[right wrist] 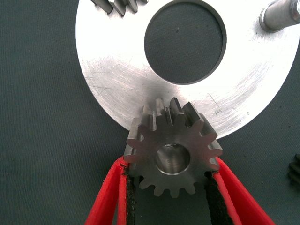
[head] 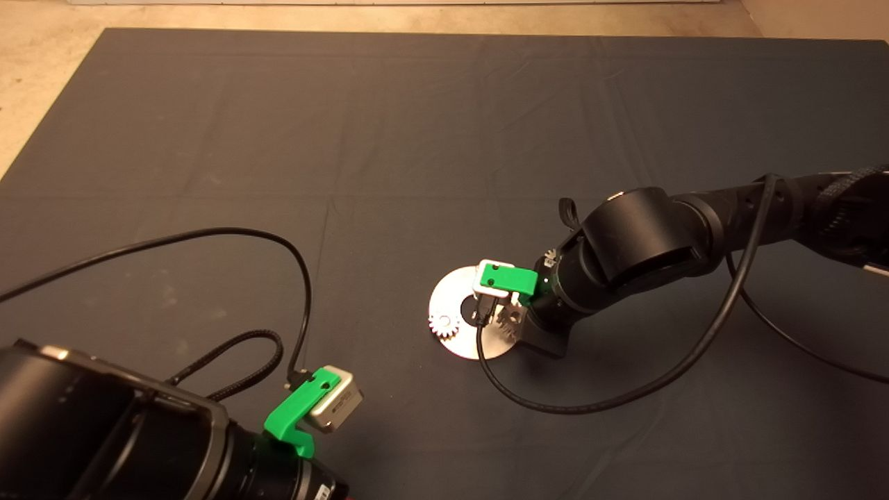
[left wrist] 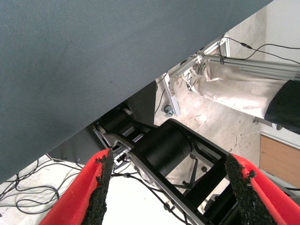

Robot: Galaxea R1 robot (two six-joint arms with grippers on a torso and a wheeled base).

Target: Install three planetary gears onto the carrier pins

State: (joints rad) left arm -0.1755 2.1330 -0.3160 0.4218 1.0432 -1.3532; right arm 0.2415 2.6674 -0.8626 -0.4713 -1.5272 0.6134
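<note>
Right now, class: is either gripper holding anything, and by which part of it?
The right gripper holds a gear by its toothed rim, one pad on each side, at the disc edge. The left gripper, parked off the mat, is open and holds nothing.

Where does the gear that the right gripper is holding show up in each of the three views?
Head view: the held gear sits at the disc's right edge, under the right gripper.
Left wrist view: not in it; only the mat's edge and the floor beyond.
Right wrist view: centre-bottom, between the red fingers, overlapping the disc's rim.
Shared landmark: the disc's centre hole.
</note>
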